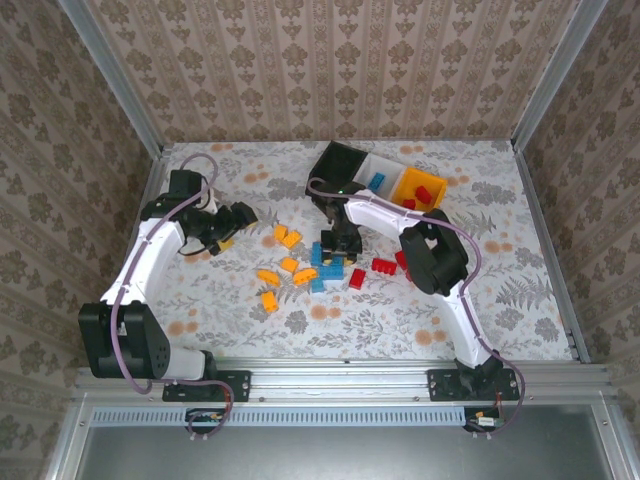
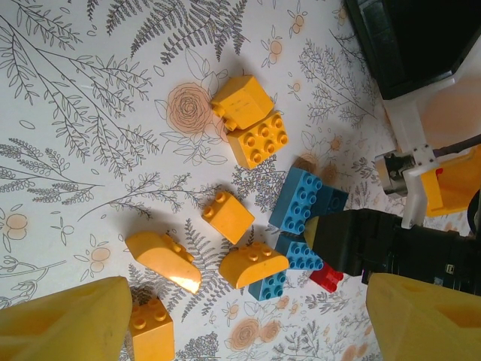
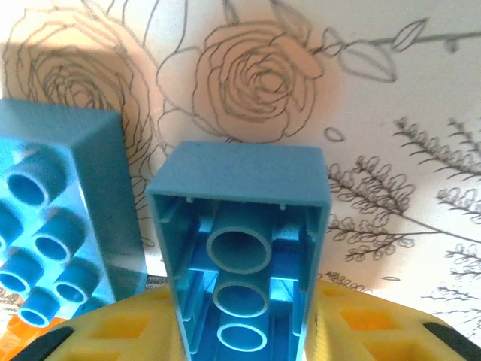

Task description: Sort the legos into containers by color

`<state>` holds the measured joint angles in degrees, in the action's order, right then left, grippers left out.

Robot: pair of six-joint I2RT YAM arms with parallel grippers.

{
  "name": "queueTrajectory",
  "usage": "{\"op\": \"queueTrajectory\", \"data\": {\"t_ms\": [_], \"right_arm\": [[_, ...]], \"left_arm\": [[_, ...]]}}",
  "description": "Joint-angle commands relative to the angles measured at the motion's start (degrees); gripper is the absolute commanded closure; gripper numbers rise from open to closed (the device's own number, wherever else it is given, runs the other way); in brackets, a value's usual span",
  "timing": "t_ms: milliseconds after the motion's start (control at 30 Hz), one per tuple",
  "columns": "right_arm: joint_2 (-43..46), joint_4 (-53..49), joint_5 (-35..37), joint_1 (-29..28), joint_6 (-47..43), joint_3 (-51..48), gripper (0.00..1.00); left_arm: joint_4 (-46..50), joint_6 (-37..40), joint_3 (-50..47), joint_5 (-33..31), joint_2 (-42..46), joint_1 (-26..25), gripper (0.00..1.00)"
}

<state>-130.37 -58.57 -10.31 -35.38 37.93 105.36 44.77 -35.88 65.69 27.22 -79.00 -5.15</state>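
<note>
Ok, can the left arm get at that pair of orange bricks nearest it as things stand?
Probably yes. The left gripper is open and close beside the orange pair, with nothing lying between them. The right gripper is off to the side, closing on a blue brick.

The top camera looked down from above and behind the arms [image 1: 150,260], far enough back to take in the whole table [image 1: 500,300]. The left wrist camera faced down on the mid-table legos [image 2: 255,139] from closer in. The right wrist camera sat right against one blue lego [image 3: 248,226]. All three views shared the blue cluster [image 1: 325,262].
</note>
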Motion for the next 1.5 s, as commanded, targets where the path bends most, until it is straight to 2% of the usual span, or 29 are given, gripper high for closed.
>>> {"op": "queueTrajectory", "data": {"t_ms": [0,167,500,767,967,1267,1433,1467], "right_arm": [[-0.9,-1.9,1.7,1.0,0.2,2.0,0.62],[-0.5,-2.2,1.9,1.9,-0.1,2.3,0.68],[3.8,-4.7,3.5,3.2,-1.5,4.0,0.7],[7.2,-8.1,7.3,7.4,-4.7,9.2,0.7],[2.8,-10.2,9.2,13.8,-7.9,17.8,0.7],[-11.2,-14.8,8.4,19.3,-9.9,38.3,0.7],[-15.3,-14.3,6.1,21.0,-8.4,42.1,0.7],[-15.6,-13.9,5.7,21.2,-8.1,42.1,0.69]], "left_arm": [[1.5,1.5,0.5,1.1,1.0,0.3,0.17],[1.1,1.4,1.1,1.4,0.2,0.4,0.16],[-0.8,0.5,1.0,2.0,-1.2,0.1,0.15],[-1.0,2.0,3.7,1.1,-4.0,-4.7,0.12],[2.2,4.8,8.0,-2.3,-6.9,-11.5,0.12],[8.1,8.0,11.8,-7.4,-9.7,-18.7,0.12],[11.5,9.6,13.7,-10.3,-11.7,-20.6,0.12],[11.8,9.6,13.9,-10.6,-12.0,-22.3,0.12]]}}
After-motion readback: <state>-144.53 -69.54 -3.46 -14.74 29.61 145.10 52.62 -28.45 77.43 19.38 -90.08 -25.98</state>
